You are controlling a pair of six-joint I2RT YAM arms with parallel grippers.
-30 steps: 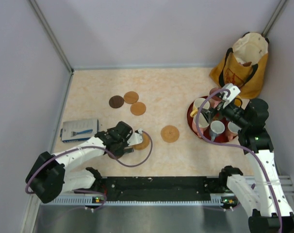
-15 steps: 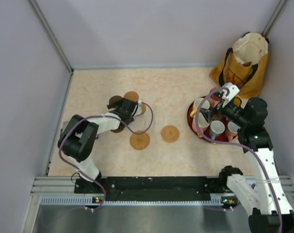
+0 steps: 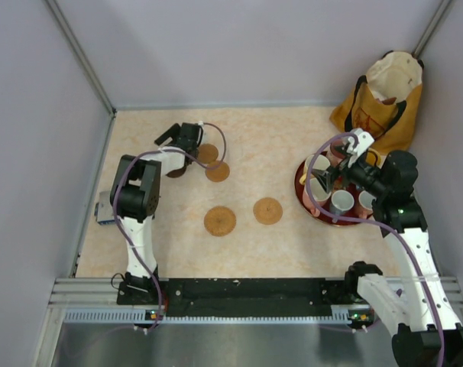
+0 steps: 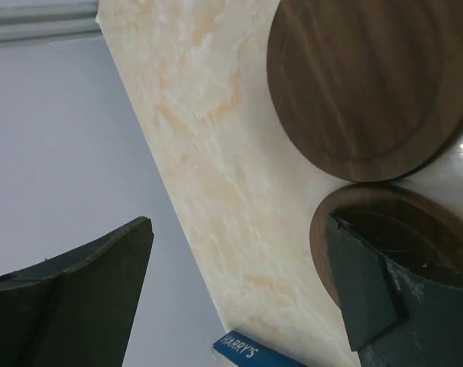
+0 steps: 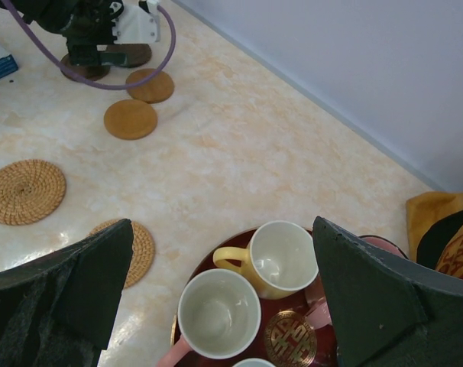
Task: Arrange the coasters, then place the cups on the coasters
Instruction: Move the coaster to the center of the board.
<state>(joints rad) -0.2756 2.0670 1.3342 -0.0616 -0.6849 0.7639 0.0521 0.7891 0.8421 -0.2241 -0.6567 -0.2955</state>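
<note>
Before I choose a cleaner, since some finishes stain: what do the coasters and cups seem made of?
The light coasters look like coiled woven straw or rattan, from their spiral ribbing. The dark coasters look like smooth wood: visible grain, slight sheen. The cups look like glazed ceramic, glossy inside, though plastic cannot be excluded.

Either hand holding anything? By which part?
Nothing is held. The left hand is open over the dark coasters, and the right hand is open above the cups. Nothing sits between either hand's jaws.
</note>
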